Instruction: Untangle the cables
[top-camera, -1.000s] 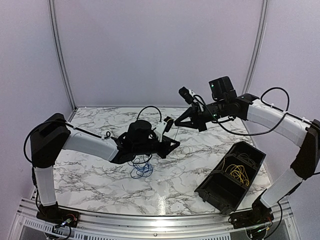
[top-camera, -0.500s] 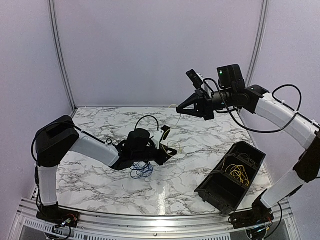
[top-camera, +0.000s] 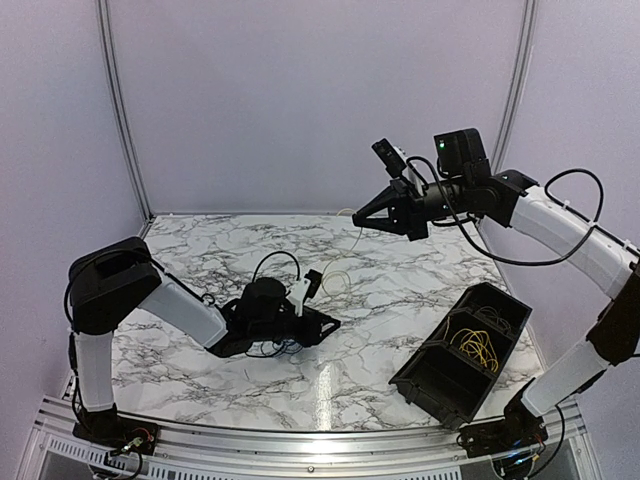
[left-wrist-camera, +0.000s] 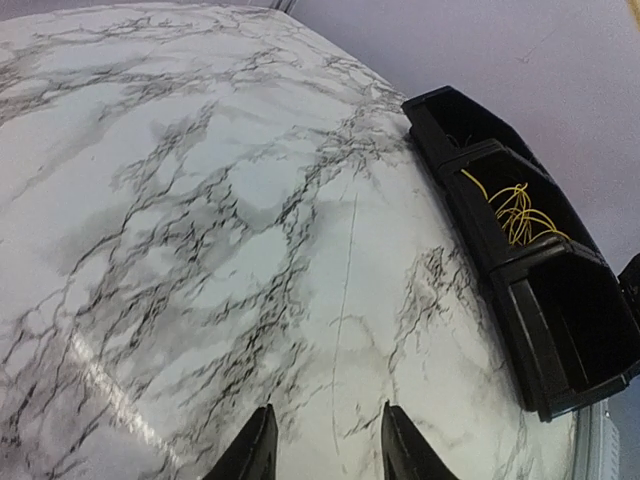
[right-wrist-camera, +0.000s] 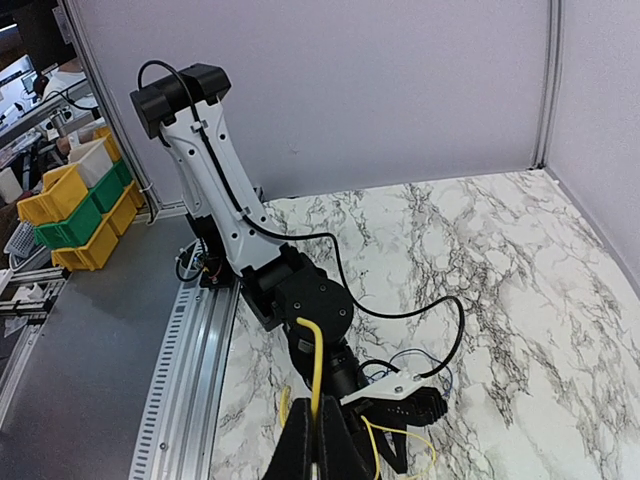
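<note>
Now the left fingers (left-wrist-camera: 260, 450) are down close to the desk (top-camera: 200, 250), lower than a second ago, and they have parted. The left wrist view shows a clear gap between them with nothing gripped. A thin strand lies on the marble just ahead of that gap, too fine to tell whether it is one of the cables. The blue cables (right-wrist-camera: 400, 356) lie loose on the desk behind and beneath these fingers, let go rather than held.

Off to the right of the left fingers sits the black bin (top-camera: 430, 390), with yellow coils (top-camera: 472, 348) already in one compartment.

Farther back, the right fingers (top-camera: 372, 212) have climbed well above the desk and away from the left ones, which they nearly met a second ago. They are pressed shut on a yellow cable (right-wrist-camera: 317, 360). One end rises from between them, and the rest hangs in a slack loop below, ending above the desk just beyond the left fingers.

Judging by this, the yellow cable has come away from the blue bundle. Whether its lowest loop is wholly free of the blue strands cannot be told from these views. If it is, the bin looks like the next stop for it.
</note>
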